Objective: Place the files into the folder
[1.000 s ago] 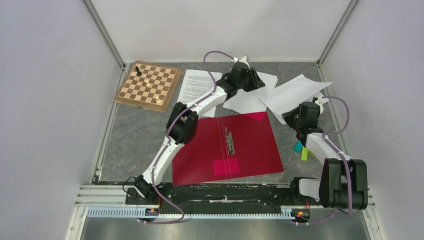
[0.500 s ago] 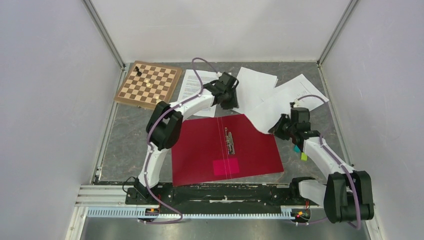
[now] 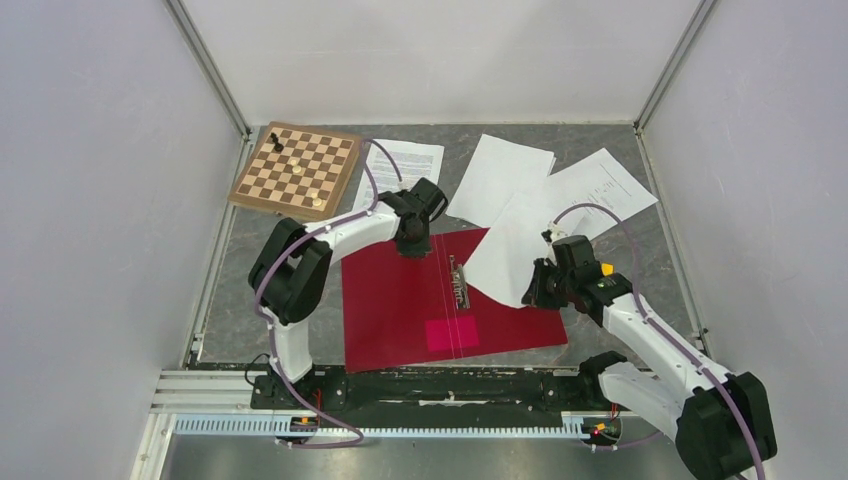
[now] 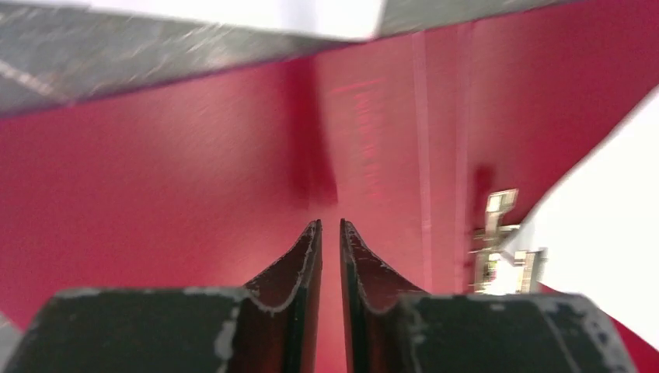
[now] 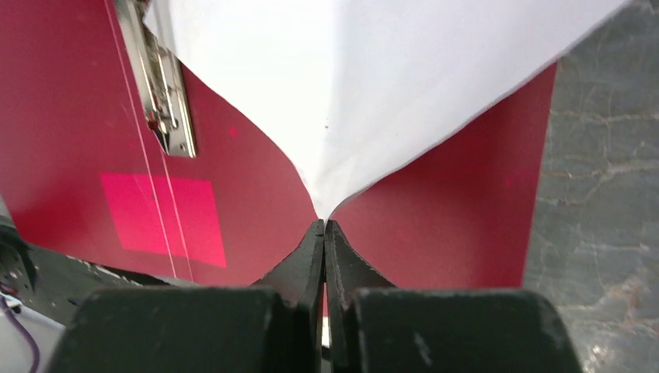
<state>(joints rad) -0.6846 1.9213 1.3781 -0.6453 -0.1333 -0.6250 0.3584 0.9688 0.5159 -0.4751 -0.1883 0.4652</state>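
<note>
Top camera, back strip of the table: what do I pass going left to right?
chessboard → printed sheet beside the board → blank white sheet → far-right printed sheet

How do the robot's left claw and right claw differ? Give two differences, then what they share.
The right claw is shut on a corner of a white sheet; the left claw grips nothing, its jaws slightly apart. The right claw is over the right half of the red folder; the left claw over its left half. Both are over the open folder.
</note>
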